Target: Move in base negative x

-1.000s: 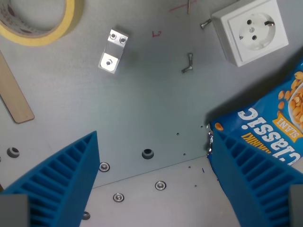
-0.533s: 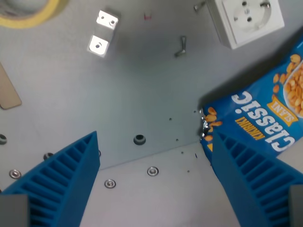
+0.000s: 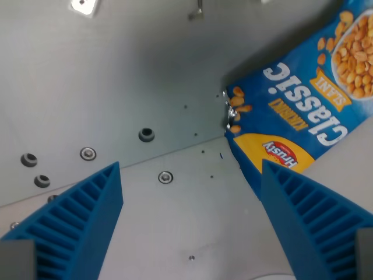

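A: What's the gripper [image 3: 189,221] doing?

B: Both blue fingers [image 3: 76,224] are sitting wide apart, gripping nothing, hanging over the grey metal table [image 3: 145,76].

A: And the snack bag [image 3: 297,111]?

B: It's lying flat at the wrist view's right, just beside the right finger.

From my seat, the broad stretch of grey metal tabletop [image 3: 116,76] between my two blue ribbed fingers [image 3: 76,221] lies open, broken only by flush screw heads and small holes. The blue peanut bag printed "Classic" [image 3: 297,111] blocks the wrist view's right, its corner reaching just beside the right-hand finger. A small silver metal bracket [image 3: 83,5] barely shows at the top edge, well apart.
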Action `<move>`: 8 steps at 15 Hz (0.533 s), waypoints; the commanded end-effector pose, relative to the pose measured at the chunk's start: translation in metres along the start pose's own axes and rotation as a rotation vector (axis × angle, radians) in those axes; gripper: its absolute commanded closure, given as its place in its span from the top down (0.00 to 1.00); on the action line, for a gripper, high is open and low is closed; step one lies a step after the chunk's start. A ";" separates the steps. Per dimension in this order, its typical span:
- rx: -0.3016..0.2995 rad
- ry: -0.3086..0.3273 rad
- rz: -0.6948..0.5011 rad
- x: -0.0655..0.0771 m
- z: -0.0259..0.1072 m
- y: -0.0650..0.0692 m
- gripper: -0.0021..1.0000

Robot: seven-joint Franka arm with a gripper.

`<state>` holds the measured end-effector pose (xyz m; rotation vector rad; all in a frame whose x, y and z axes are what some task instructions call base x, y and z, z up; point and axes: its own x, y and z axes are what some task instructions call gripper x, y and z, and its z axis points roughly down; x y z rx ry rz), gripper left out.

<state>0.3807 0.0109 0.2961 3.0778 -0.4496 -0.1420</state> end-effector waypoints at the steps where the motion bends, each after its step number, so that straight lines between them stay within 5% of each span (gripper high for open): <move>1: 0.031 0.076 -0.012 -0.023 -0.001 0.017 1.00; 8: 0.031 0.076 -0.012 -0.057 0.009 0.037 1.00</move>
